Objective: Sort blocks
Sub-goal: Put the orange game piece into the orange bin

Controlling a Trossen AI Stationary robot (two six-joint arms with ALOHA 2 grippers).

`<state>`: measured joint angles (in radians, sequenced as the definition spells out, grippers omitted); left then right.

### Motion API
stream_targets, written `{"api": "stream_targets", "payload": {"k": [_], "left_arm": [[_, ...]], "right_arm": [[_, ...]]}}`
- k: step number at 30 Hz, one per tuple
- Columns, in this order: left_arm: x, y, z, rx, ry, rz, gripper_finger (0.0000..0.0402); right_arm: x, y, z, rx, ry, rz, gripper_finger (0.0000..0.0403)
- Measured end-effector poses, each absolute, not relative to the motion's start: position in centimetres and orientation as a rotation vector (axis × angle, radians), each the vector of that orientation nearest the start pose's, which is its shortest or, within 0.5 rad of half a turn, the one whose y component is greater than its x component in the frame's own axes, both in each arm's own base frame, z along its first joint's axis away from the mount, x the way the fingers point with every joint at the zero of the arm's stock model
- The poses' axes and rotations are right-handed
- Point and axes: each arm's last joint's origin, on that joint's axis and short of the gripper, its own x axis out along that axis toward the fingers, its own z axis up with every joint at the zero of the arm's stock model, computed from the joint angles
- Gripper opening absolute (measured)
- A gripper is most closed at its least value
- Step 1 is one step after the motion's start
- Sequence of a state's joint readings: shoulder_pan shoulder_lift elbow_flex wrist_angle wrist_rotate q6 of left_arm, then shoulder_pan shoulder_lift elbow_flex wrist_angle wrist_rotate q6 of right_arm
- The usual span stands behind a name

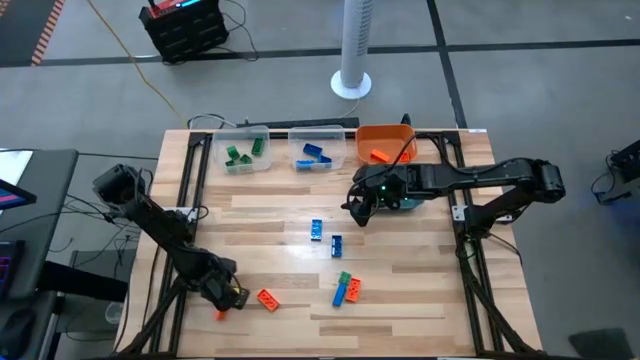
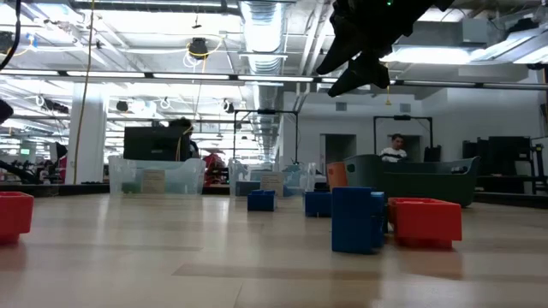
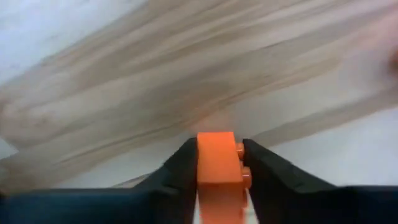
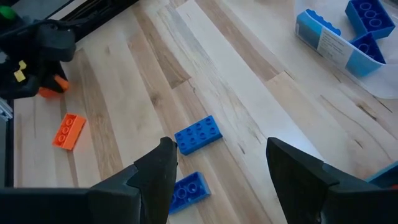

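An orange brick (image 3: pixel 219 174) is clamped between the two fingers of the left gripper (image 3: pixel 217 163), which are pressed against both of its long sides; its long axis is directed straight ahead out of the gripper, with its studs turned towards one finger (image 3: pixel 264 171). In the high view this gripper (image 1: pixel 222 300) is found at the table's (image 1: pixel 400 315) near left corner, and the held brick (image 1: pixel 219 314) shows as a small orange spot below it. Just to the right of the left gripper a second orange brick (image 1: pixel 267 299) is laid flat, its long axis running slightly down to the right.

Further right of it, a blue, green and orange cluster (image 1: pixel 346 289) is seen, the blue piece lying nearly lengthwise up the table. Two small blue bricks (image 1: pixel 326 236) are placed beyond that, towards the table's middle. The right gripper (image 1: pixel 355 212) is held above the table just right of them, its fingers spread wide with nothing between them. Behind it, the orange bin (image 1: pixel 385 140) and two clear bins (image 1: pixel 245 150) are lined along the far edge.
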<state>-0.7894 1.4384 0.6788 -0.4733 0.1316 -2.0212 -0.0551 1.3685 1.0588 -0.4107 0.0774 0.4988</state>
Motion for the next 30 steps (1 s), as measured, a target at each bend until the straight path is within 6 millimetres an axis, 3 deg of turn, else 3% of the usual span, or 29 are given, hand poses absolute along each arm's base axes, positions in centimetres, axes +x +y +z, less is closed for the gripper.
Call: {"api": "stream_targets", "payload": {"k": [2, 5, 11, 17, 22, 30], "left_arm": [[16.6, -17.0, 15.3, -1.254, 1.36, 0.614, 0.0086], [16.8, -16.2, 16.6, -1.27, 1.24, 0.618, 0.0086], [16.2, -12.1, 20.4, -1.228, 0.94, 0.639, 0.0086], [15.6, -6.4, 24.8, -0.94, 0.45, 0.64, 0.0086], [15.8, -2.4, 27.0, -0.69, 0.295, 0.685, 0.0094], [18.3, 1.8, 31.5, -0.437, -0.015, 0.518, 0.0097]], "right_arm": [[29.1, -1.8, 28.1, 0.466, 0.674, -0.303, 0.0255], [29.1, -1.8, 28.1, 0.461, 0.677, -0.301, 0.0255], [28.9, -2.2, 28.0, 0.463, 0.686, -0.316, 0.0255], [29.2, -2.8, 28.3, 0.519, 0.668, -0.22, 0.0255], [29.8, -2.7, 29.2, 0.534, 0.556, -0.179, 0.0255], [31.6, -2.9, 30.8, 0.525, 0.295, -0.154, 0.0255]]}}
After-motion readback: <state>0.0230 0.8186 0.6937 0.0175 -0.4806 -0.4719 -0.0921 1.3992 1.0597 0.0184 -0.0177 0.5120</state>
